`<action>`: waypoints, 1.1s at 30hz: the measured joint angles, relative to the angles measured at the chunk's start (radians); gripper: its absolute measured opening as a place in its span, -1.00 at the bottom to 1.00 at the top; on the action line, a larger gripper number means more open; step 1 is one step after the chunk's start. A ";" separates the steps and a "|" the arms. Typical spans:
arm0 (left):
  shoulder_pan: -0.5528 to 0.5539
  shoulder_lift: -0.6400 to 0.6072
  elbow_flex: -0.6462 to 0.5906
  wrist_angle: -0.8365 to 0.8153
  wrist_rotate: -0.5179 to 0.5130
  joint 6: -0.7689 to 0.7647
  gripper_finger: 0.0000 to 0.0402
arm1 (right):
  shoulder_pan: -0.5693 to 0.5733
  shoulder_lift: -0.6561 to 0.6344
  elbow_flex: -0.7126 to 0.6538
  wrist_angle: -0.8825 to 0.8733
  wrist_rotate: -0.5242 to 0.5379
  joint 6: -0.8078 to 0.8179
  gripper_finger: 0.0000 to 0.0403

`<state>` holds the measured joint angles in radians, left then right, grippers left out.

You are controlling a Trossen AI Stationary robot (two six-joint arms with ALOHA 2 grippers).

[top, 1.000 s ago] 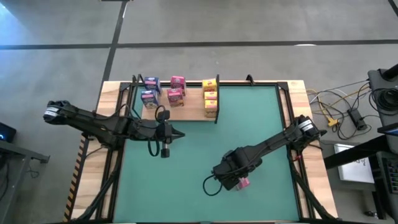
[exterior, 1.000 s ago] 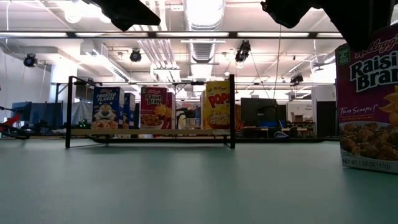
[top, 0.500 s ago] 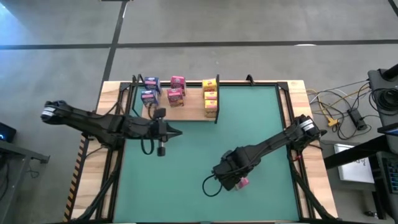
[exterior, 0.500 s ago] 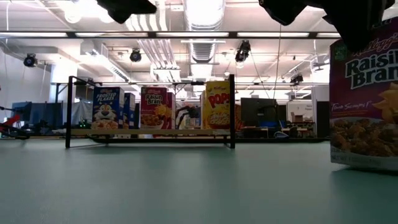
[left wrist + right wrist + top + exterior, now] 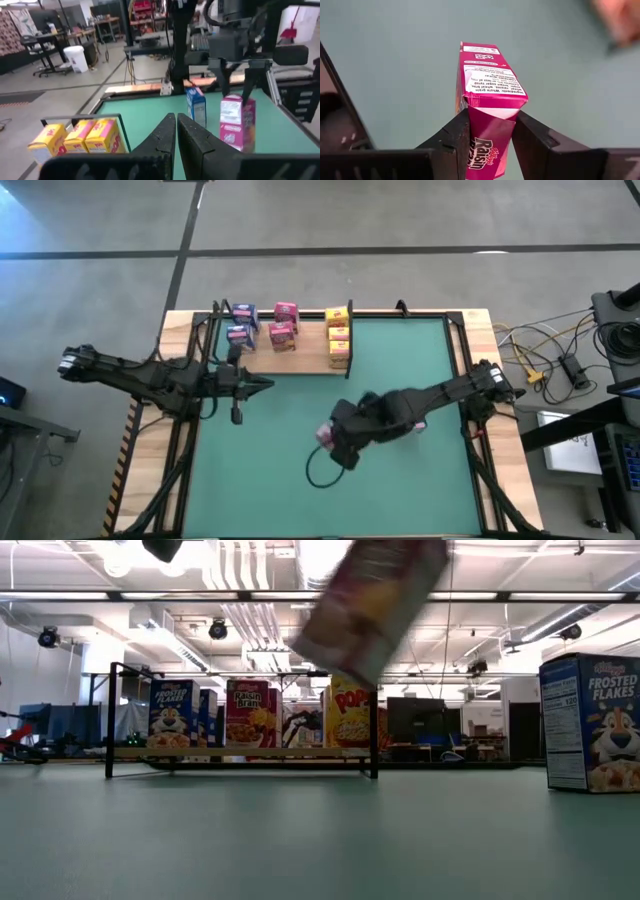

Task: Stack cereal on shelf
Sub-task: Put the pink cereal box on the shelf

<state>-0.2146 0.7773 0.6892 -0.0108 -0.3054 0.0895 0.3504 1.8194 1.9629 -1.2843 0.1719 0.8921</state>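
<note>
The right gripper (image 5: 489, 137) is clamped on a small pink printed cardboard Raisin Bran box (image 5: 487, 95), one dark finger on each broad face. The box hangs above the green table mat (image 5: 400, 500) near its middle – in the low view it shows tilted, long axis slanting, top end leaning to the right (image 5: 370, 600). The left gripper (image 5: 176, 137) hovers just in front of the light-wood shelf with black posts (image 5: 305, 360), fingers nearly closed on nothing. A blue Frosted Flakes box (image 5: 592, 722) stands upright on the mat – the shelf carries other boxes
</note>
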 joint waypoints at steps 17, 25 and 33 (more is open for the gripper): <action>0.000 -0.181 -0.046 0.011 -0.002 0.082 -1.00 | -0.388 0.011 0.144 0.302 -0.099 -0.801 -0.42; 0.000 -0.249 -0.076 0.018 -0.003 0.076 -1.00 | -0.487 0.084 0.144 0.349 -0.126 -0.991 -0.42; 0.000 -0.248 -0.078 0.019 -0.003 0.085 -1.00 | -0.526 0.212 0.307 0.316 -0.120 -1.106 -0.42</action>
<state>-0.2146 0.5296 0.6109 0.0077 -0.3080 0.1749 -0.1752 2.0315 2.2702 -0.9679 0.0518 -0.2137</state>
